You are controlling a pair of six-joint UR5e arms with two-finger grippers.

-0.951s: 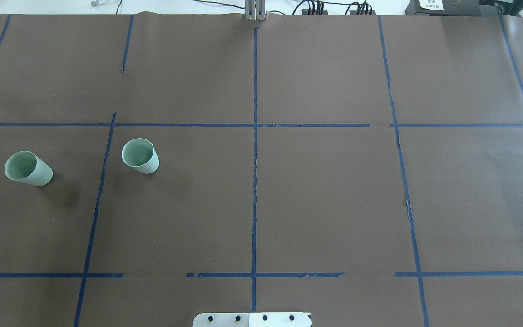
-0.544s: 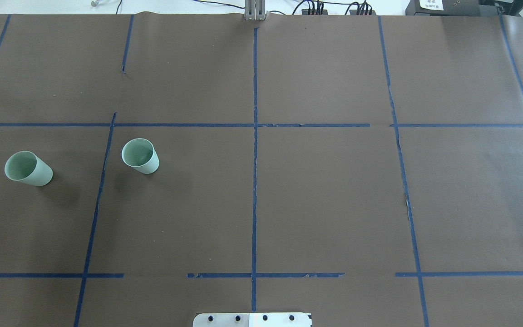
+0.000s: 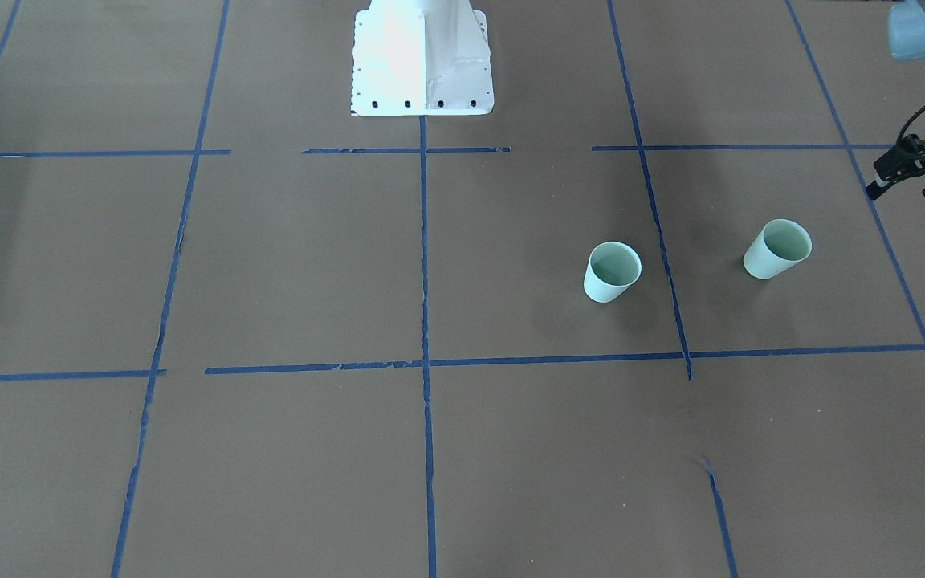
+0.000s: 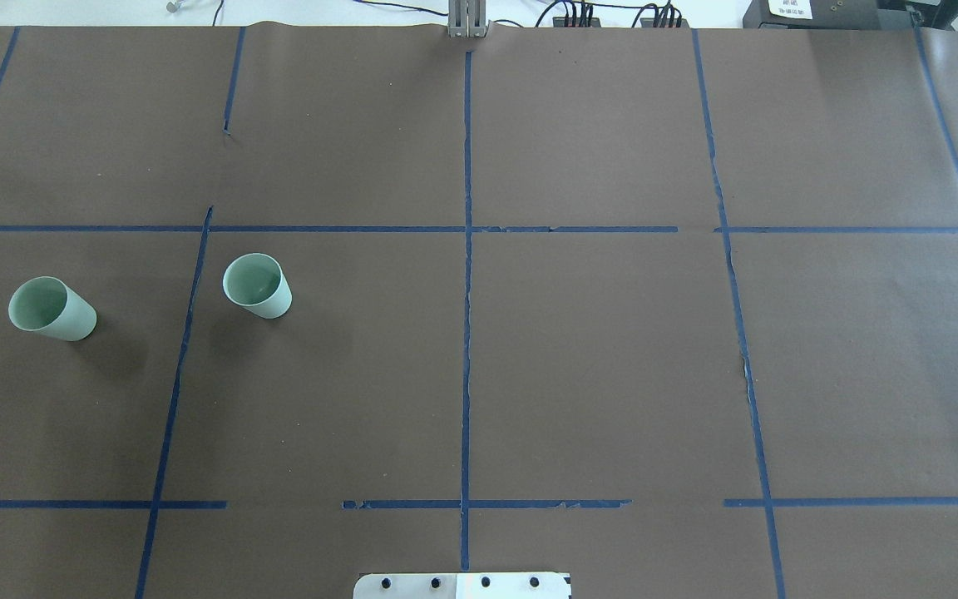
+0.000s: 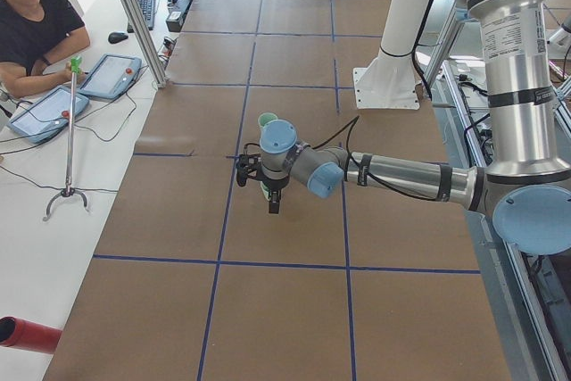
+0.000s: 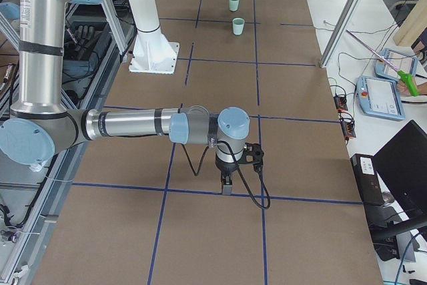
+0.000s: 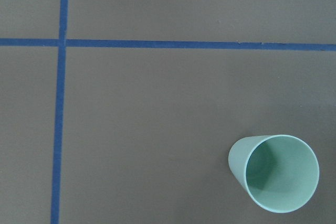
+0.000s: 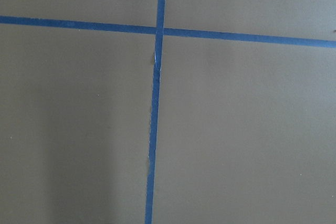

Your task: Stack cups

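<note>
Two pale mint-green cups stand upright and apart on the brown table, on the robot's left. The outer cup [image 4: 51, 308] also shows in the front-facing view [image 3: 777, 248] and in the left wrist view [image 7: 275, 174]. The inner cup [image 4: 257, 285] shows too in the front-facing view [image 3: 613, 271]. My left gripper [image 5: 272, 202] hangs pointing down above the table by the outer cup, empty and open. My right gripper [image 6: 227, 181] hangs pointing down over the table's right end, far from the cups; it is open and empty.
Blue tape lines [image 4: 466, 249] divide the brown paper cover into squares. The white robot base [image 3: 421, 56] stands at the table's near edge. An operator [image 5: 31, 28] sits beside the table with tablets and a stand. The right wrist view shows only tape lines.
</note>
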